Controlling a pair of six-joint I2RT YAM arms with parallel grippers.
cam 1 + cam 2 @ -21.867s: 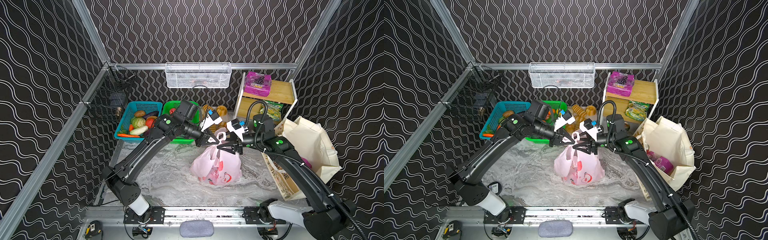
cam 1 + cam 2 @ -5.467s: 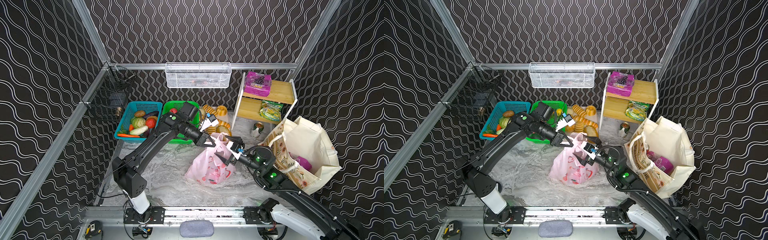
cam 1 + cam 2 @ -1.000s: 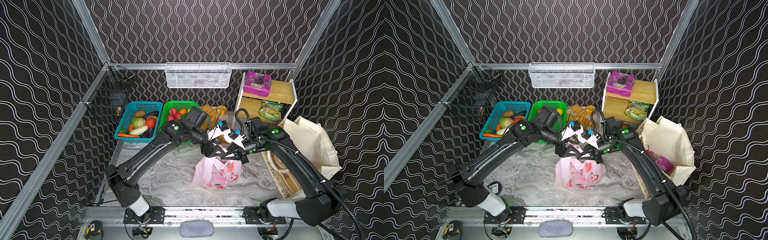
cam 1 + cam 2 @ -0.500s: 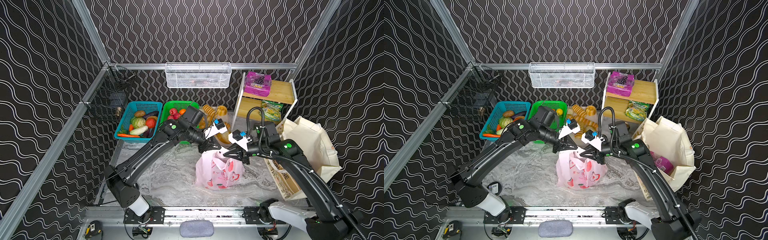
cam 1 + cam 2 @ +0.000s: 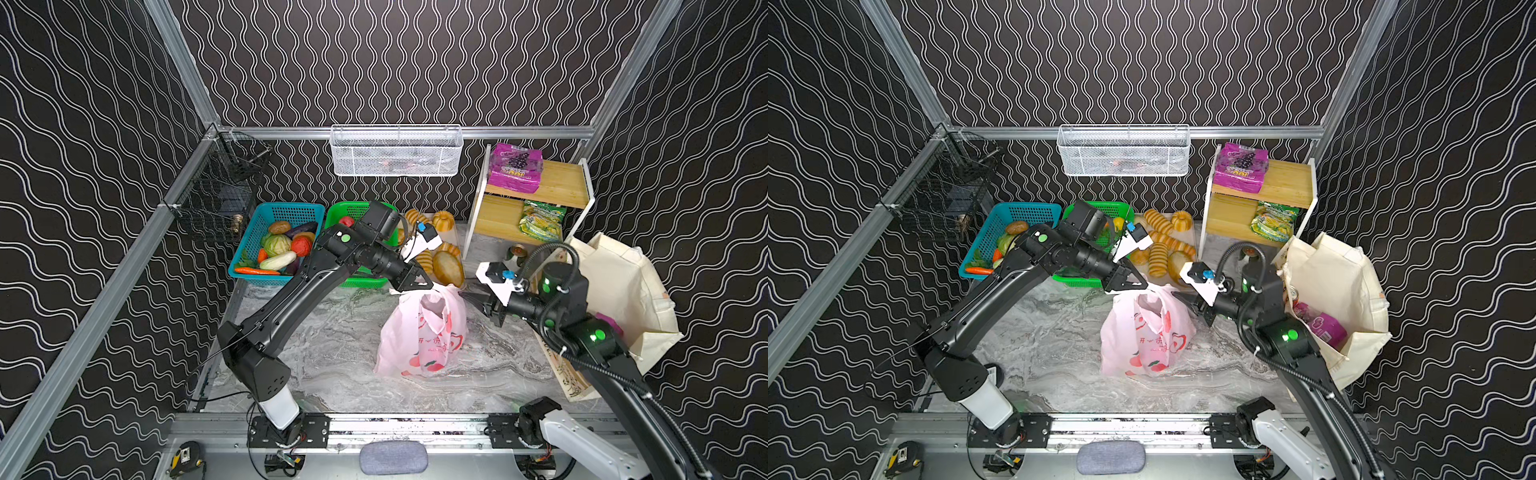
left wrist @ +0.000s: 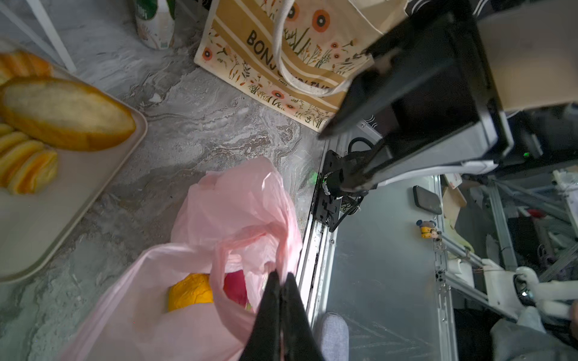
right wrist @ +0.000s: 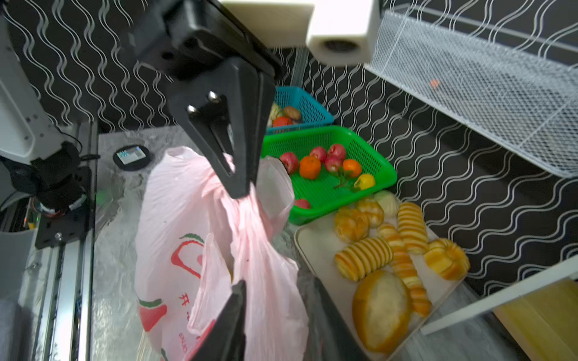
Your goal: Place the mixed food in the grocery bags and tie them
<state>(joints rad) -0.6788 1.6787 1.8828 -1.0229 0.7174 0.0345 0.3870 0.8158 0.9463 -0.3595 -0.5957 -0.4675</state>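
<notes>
Pink, thin, crinkled plastic carrier printed with red fruits point(image 5: 419, 345) stands slumped on the grey marbled tabletop point(image 5: 324, 345) in both top views. Only the left wrist view looks into its mouth, where a yellow lump point(image 6: 190, 292) and a red one point(image 6: 234, 289) lie. The left gripper point(image 6: 280, 279) has its black fingers pressed together on a twisted handle strand. The right gripper point(image 7: 278, 283) has its fingers apart, and the bag's side shows between them; contact is unclear.
</notes>
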